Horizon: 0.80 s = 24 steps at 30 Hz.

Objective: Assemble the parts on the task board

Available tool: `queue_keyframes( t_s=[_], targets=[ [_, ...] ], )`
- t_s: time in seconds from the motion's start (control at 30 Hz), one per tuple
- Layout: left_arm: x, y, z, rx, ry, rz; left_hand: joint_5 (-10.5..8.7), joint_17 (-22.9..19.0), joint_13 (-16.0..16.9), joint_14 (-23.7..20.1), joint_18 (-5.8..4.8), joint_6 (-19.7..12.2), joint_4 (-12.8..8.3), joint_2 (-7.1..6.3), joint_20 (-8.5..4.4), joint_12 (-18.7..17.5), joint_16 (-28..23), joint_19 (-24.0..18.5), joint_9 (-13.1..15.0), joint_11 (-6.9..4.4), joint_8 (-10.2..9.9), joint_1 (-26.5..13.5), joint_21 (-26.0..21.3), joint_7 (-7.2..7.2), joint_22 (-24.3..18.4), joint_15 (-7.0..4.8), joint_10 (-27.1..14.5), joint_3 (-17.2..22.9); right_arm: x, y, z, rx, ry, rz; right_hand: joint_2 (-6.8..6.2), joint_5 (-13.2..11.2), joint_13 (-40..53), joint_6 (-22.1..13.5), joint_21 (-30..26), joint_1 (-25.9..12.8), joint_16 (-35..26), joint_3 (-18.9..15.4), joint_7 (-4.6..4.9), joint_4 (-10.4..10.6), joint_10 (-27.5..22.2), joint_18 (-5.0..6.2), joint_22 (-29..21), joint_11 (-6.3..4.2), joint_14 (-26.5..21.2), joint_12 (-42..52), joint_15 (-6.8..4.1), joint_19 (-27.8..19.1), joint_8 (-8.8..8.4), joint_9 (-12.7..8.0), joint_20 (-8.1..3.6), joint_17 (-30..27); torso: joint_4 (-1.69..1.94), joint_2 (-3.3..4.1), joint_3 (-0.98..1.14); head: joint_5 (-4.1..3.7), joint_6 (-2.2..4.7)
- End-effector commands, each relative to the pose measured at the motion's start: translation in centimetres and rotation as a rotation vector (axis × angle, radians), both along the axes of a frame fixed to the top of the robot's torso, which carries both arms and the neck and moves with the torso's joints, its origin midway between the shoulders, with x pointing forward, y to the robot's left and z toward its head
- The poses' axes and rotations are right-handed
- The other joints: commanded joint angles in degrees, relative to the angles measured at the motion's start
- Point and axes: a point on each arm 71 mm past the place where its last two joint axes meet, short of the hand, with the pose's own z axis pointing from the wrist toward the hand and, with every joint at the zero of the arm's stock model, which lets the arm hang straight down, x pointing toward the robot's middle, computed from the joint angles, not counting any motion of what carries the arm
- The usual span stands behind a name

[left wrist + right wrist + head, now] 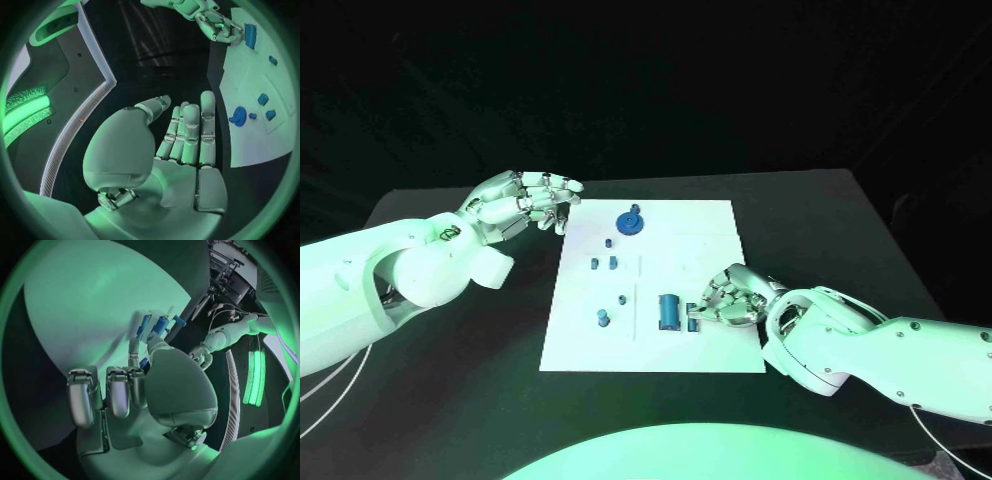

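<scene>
The white task board [711,235] lies mid-table with several blue parts on it. A round blue part [630,221] sits near its far edge, small parts [603,264] stand in the left half, and a long blue part [669,311] lies near the front. My right hand [733,298] is above the board just right of the long part, thumb and a finger pinching a small blue part [144,362]. My left hand [531,201] hovers over the table at the board's far left corner, holding nothing, its fingers [187,132] extended.
The black table [834,220] surrounds the board, with bare strips on both sides and in front. The far right corner of the board [704,250] carries no parts. My right forearm [877,345] lies across the table's front right.
</scene>
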Motion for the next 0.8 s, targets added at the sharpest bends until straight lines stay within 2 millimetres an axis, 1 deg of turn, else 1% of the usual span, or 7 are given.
queue_keyframes(
  t_s=[0.03,0.27,0.4,0.47,0.6,0.73,0.8],
  targets=[
    [0.0,-0.2,0.0,-0.017,-0.005,-0.009,0.3,-0.1,0.0,-0.5,0.43,-0.2,0.0,-0.1,0.0,0.3,0.0,0.5,0.0,0.03,0.1,0.4,-0.2,0.01,-0.1,0.13,-0.3,0.4,0.3,-0.2,1.0,0.15,-0.055,-0.018,-0.32,0.0,14.0,-0.9,0.3,-0.9,0.2,-0.6,0.19,0.0,4.9,-0.39,15.1,0.73,6.1,-1.0,0.47,6.0,-0.48,-0.2,-0.01,15.1,-0.07,-0.26,-0.17,-0.14,0.4],
    [0.4,0.0,-0.3,-0.042,-0.013,0.047,0.16,-1.5,-0.1,-1.3,0.41,-0.3,0.3,-0.26,0.03,0.4,-0.5,0.4,0.0,0.08,0.2,0.0,-0.3,0.04,-0.1,0.21,-0.3,0.2,3.0,-1.8,2.6,0.338,-0.089,-0.085,0.22,0.2,12.3,-4.5,-3.4,0.6,-1.3,-1.5,2.02,-0.2,2.7,0.37,14.0,2.37,5.5,-5.2,1.87,4.8,-3.29,-1.4,1.25,12.6,-0.36,-1.42,-0.68,-0.55,1.37],
    [0.9,0.2,-0.6,-0.058,-0.025,0.12,0.07,-5.4,-0.1,-5.8,0.38,-0.6,0.6,-0.52,0.22,0.7,-4.1,-1.6,-0.1,0.13,0.5,-0.2,-2.2,0.09,-1.1,0.42,-0.5,0.2,5.8,-3.5,3.3,0.442,-0.105,-0.161,0.75,0.5,8.5,-6.2,-15.7,3.2,-5.4,-1.6,2.98,-0.3,-2.4,2.71,10.2,3.26,3.7,-14.2,2.64,0.8,-4.29,-1.6,2.15,6.8,-0.47,-2.57,-1.18,-0.83,2.53],
    [1.3,0.2,-0.9,-0.066,-0.032,0.165,0.02,-8.2,-0.2,-11.4,0.24,-0.9,0.8,-0.75,0.88,0.9,-9.5,-5.4,-0.2,0.52,0.9,-0.1,-6.5,0.32,-3.2,1.04,-0.8,0.3,7.6,-4.4,3.5,0.494,-0.121,-0.204,1.11,1.0,4.8,-7.5,-25.7,4.9,-10.1,-1.4,3.65,-0.4,-7.5,4.37,6.8,3.89,1.2,-22.2,3.27,-2.7,-4.56,-1.6,2.66,1.0,-0.59,-3.28,-1.58,-1.0,3.49],
    [2.2,0.5,-1.3,-0.076,-0.044,0.246,-0.03,-12.9,-2.6,-18.2,-0.1,-1.4,1.5,-1.17,2.68,-1.8,-18.0,-10.1,-0.4,1.72,1.4,-0.5,-14.5,0.87,-7.8,2.87,-2.8,0.5,10.3,-5.4,3.5,0.565,-0.147,-0.269,1.33,3.4,-11.8,-11.9,-66.1,9.1,-32.8,0.2,5.64,-0.2,-26.1,9.99,-10.1,5.83,-11.9,-49.9,5.13,-17.6,-4.78,-2.1,4.6,-21.4,-0.69,-4.01,-1.87,-1.11,5.21],
    [3.7,0.8,-1.9,-0.087,-0.056,0.322,-0.04,-17.5,-6.2,-19.4,0.24,-1.4,2.1,-1.33,4.41,-5.9,-26.5,-10.5,-0.6,2.03,2.2,-0.5,-22.8,0.75,-13.2,3.8,-1.0,0.9,12.8,-5.7,3.2,0.625,-0.165,-0.319,1.64,5.4,-26.2,-12.6,-76.3,9.7,-49.2,3.2,6.2,0.3,-27.0,10.34,-20.7,6.55,-18.8,-59.7,6.24,-19.5,-5.12,-4.1,5.67,-31.3,-0.97,-4.87,-1.84,-0.57,6.41],
    [4.5,0.8,-2.2,-0.087,-0.063,0.352,-0.14,-20.7,-9.6,-17.6,0.06,-1.8,2.9,-1.98,5.22,-11.4,-36.0,-10.4,-1.3,2.07,1.4,-0.6,-29.7,0.39,-18.0,4.26,2.7,2.0,13.8,-5.8,3.0,0.649,-0.172,-0.334,0.28,6.0,-35.9,-12.7,-81.7,9.9,-57.0,5.7,6.73,-0.1,-27.5,10.26,-27.3,7.33,-20.2,-66.6,7.41,-20.3,-6.63,-5.9,6.91,-34.4,-0.97,-5.29,-1.81,-0.38,7.06]
  ],
)
